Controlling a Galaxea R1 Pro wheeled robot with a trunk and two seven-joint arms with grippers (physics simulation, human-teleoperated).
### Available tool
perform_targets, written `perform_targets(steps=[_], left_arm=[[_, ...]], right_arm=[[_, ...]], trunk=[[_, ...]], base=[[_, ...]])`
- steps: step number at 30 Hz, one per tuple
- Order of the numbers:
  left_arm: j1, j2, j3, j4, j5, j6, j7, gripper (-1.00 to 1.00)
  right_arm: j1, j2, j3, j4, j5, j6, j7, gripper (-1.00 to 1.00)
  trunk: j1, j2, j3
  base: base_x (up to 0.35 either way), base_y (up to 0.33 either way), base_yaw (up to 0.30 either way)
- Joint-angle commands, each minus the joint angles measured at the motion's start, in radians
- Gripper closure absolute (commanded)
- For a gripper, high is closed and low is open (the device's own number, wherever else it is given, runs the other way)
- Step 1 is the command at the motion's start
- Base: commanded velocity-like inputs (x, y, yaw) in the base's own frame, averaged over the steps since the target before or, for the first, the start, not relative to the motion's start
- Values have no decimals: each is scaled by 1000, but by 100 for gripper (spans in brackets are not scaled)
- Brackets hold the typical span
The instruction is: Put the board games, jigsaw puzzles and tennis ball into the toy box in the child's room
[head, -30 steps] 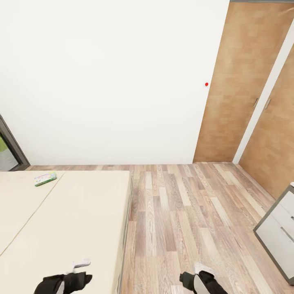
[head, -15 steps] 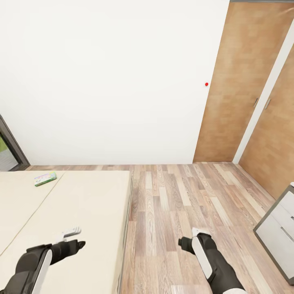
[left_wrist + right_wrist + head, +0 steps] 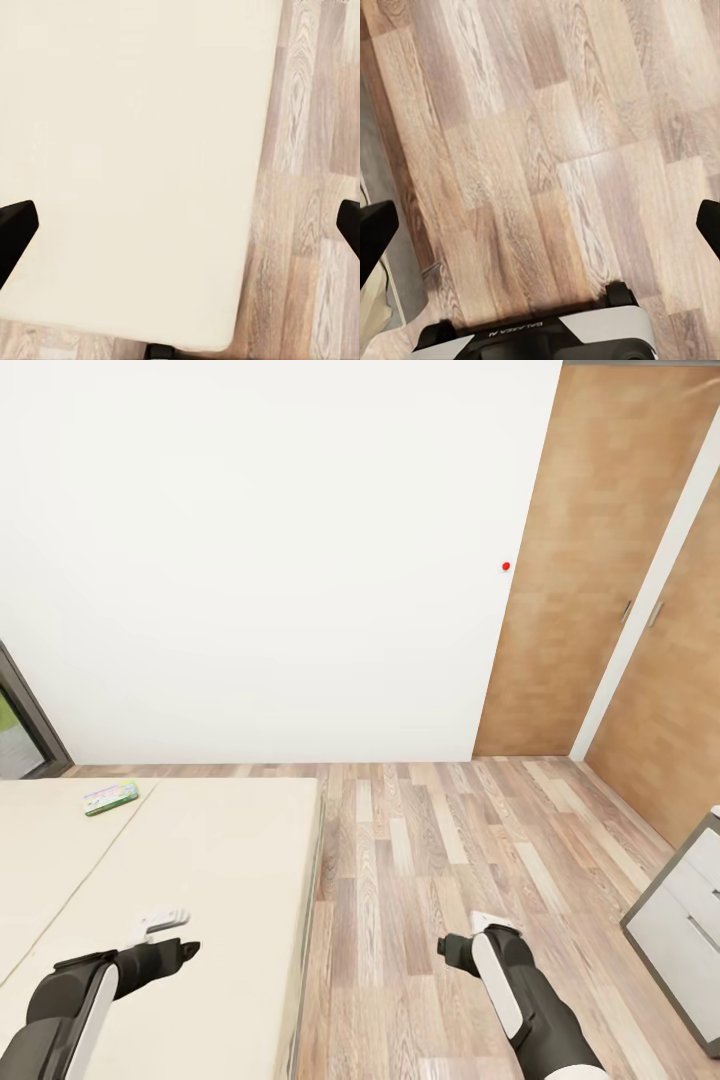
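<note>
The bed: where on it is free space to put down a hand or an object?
Most of the bed is bare cream mattress. The one board game lies near its far end, by the wall. The wide patch between that box and the left gripper is free, as is the strip along the floor-side edge. Nothing looks crowded.

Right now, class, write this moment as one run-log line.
place: child's room | left hand: open, above bed | right hand: open, above floor | board game: on bed's far part, untouched
</note>
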Motion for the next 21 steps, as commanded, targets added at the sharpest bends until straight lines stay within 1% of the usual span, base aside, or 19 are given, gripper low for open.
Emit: perform_targets(steps=[1,2,3,7,12,21], left_arm=[[-1,9,1,-1,6,6,-1,-100],[-1,17,2,-1,6,6,-2,-100],[-1,33,2,-1,8,6,-3,-100],[-1,59,3,-1,9,6,-4,-100],[-1,68,3,-1,10,8,-5,-100],[-1,67,2,-1,10,9,-5,-100]], right_arm=[[-1,-1,-3,-2,-12,3,-8,-100],[-1,-2,-4,-3,-12,3,-8,-100],[-1,-4,-6,-4,-13,4,-7,-100],[-1,-2,-4,-4,-14,5,-7,-100],[-1,1,-2,-3,-14,6,-8,-100],[-1,-8,-7,2,-16,6,-7,-100]], trunk=[[1,-2,-3],[1,-2,-4],[1,-2,-5],[1,-2,-10],[1,-2,-18],[1,-2,-33]], base=[[0,0,0],[0,0,0],[0,0,0],[0,0,0],[0,0,0],[0,0,0]])
